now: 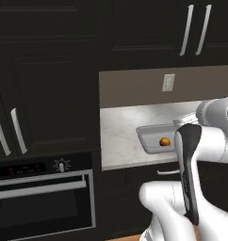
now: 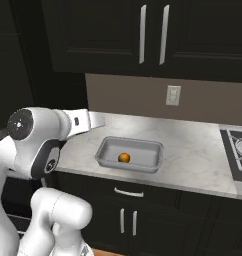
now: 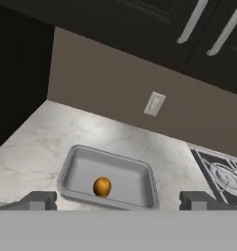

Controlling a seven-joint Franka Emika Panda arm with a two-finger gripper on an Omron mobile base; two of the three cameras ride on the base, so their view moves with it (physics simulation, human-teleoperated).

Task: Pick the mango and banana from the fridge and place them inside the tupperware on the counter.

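Note:
The mango, small, round and orange, lies inside the grey tupperware on the marble counter. My gripper hangs open short of the container's near rim, its fingertips spread wide with nothing between them. Seen from the right base view, the mango rests near the middle of the tupperware, with my hand just left of it over the counter. In the left base view my arm covers the right part of the tupperware, and the mango shows beside it. The banana and the fridge are out of view.
A stove top borders the counter on the right. A wall outlet sits on the backsplash under dark wall cabinets. A built-in oven stands left of the counter in a tall dark cabinet.

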